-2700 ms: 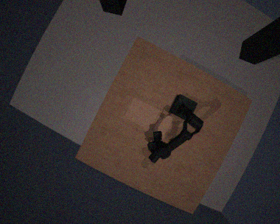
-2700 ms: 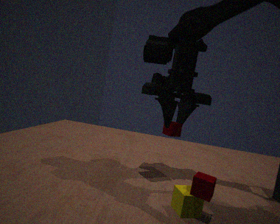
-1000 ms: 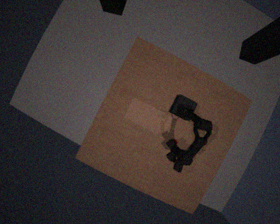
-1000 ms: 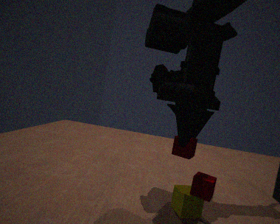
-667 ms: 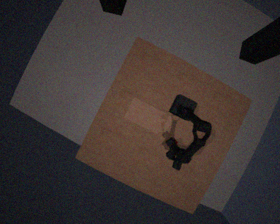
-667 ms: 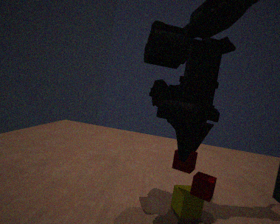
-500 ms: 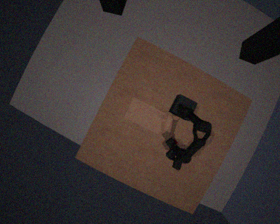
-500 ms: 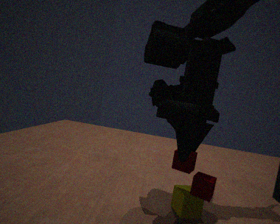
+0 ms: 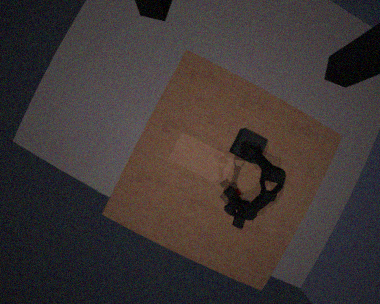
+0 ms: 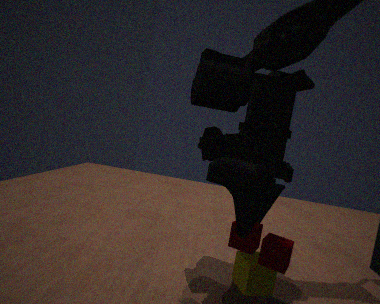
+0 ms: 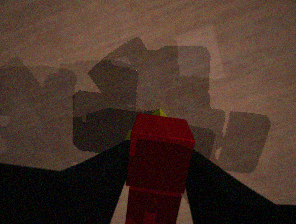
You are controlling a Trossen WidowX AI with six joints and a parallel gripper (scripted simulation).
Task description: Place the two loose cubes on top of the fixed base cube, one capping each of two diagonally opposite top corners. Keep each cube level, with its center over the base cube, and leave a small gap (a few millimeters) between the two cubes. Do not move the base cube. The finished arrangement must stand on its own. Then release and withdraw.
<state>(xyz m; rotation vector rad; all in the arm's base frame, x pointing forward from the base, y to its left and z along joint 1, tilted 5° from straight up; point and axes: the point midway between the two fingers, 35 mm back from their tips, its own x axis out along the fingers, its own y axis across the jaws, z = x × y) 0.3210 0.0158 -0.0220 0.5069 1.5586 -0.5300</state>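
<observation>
One red cube [image 10: 276, 252] already caps a corner of the yellow base [image 10: 253, 274], while the gripper [image 10: 247, 231], jaws clamped on the second cube [image 10: 245, 237], holds it at the opposite corner, apparently just touching down, with release and withdrawal left.

A square tan wooden board [image 9: 198, 125] lies skewed on a larger pale grey sheet [image 9: 103, 90]. Two dark angular shapes [image 9: 360, 55] cut in at the sheet's top edge. A paler rectangular patch [image 9: 198, 156] marks the board's middle.
</observation>
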